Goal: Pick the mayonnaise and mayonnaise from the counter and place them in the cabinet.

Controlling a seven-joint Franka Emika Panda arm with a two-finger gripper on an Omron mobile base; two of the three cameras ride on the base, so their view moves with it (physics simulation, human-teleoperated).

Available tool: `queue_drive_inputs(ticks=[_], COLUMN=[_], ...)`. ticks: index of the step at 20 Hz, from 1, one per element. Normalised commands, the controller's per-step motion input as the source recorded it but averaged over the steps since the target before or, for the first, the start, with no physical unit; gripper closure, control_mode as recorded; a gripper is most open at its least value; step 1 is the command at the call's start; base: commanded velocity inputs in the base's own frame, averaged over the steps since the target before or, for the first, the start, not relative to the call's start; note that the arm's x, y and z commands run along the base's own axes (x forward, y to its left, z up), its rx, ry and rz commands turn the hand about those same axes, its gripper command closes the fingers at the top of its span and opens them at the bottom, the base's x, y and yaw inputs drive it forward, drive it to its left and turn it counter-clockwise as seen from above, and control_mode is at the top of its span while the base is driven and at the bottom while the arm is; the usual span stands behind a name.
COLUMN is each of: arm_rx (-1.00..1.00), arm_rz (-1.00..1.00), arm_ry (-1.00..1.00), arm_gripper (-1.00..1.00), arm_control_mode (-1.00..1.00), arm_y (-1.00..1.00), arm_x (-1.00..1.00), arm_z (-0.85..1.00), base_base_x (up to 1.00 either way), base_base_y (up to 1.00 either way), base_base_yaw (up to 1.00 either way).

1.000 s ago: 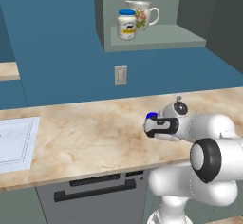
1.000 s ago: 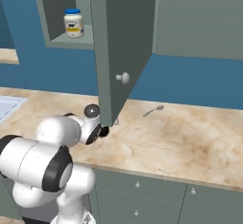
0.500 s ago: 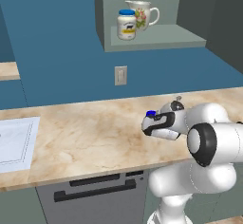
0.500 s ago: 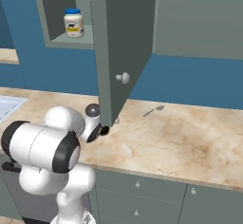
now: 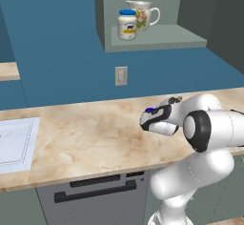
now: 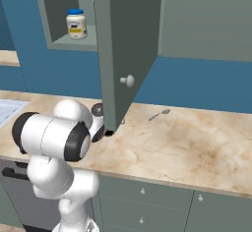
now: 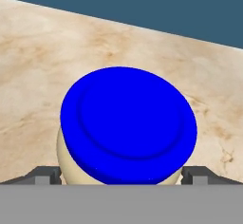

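We record a rendered kitchen with a blue wall, a beige marbled counter (image 5: pixel 95 133) and a grey-green wall cabinet (image 5: pixel 157 39) standing open above it.

The deep-blue-lidded mayonnaise jar (image 7: pixel 128 123) sits directly ahead of the hand, its lid close under the camera and its cream body showing just below the lid rim. The two finger tips (image 7: pixel 45 175) stand one on each side of the jar. We cannot tell whether they are pressing it or merely flanking it, as the contact line is cut off at the bottom of the hand view. In the left base view the gripper (image 5: pixel 151 119) lies low over the counter with a speck of blue at its tip. We cannot tell if the jar is lifted or resting on the stone.

Up and away from the hand, the pale-blue-lidded mayonnaise jar (image 5: pixel 127 25) stands upright on the cabinet shelf, just beside a white floral pitcher (image 5: pixel 143 14).

We judge the task about half complete: one jar is shelved; the second is at the hand and has yet to be carried up and set down.

Beyond the hand, a wall outlet (image 5: pixel 121 75) sits below the cabinet, and a white sheet (image 5: pixel 14 140) lies well apart on the counter. In the right base view the open cabinet door (image 6: pixel 123 49) hides the gripper; a spoon (image 6: pixel 159 114) lies past it.
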Motion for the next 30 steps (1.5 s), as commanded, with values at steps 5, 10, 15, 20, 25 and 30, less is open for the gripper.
queue_drive_inputs(ticks=[5,10,15,20,25,30], arm_rx=[0.00,0.00,0.00,0.03,0.07,0.04], arm_rz=[0.00,0.00,0.00,0.00,0.00,0.00], arm_ry=[-0.02,-0.05,0.00,0.00,0.00,0.00], arm_gripper=[1.00,1.00,1.00,1.00,1.00,1.00], arm_control_mode=[-1.00,-1.00,-1.00,-1.00,-1.00,-1.00], arm_y=[0.00,0.08,0.18,0.10,0.00,0.00], arm_x=[-0.27,-0.40,-0.04,0.00,-0.07,-0.16], arm_z=[0.31,0.79,0.93,1.00,0.92,0.86], base_base_x=[0.00,0.00,0.00,0.00,0.00,0.00], base_base_y=[0.00,0.00,0.00,0.00,0.00,0.00], base_base_yaw=[0.00,0.00,0.00,0.00,0.00,0.00])
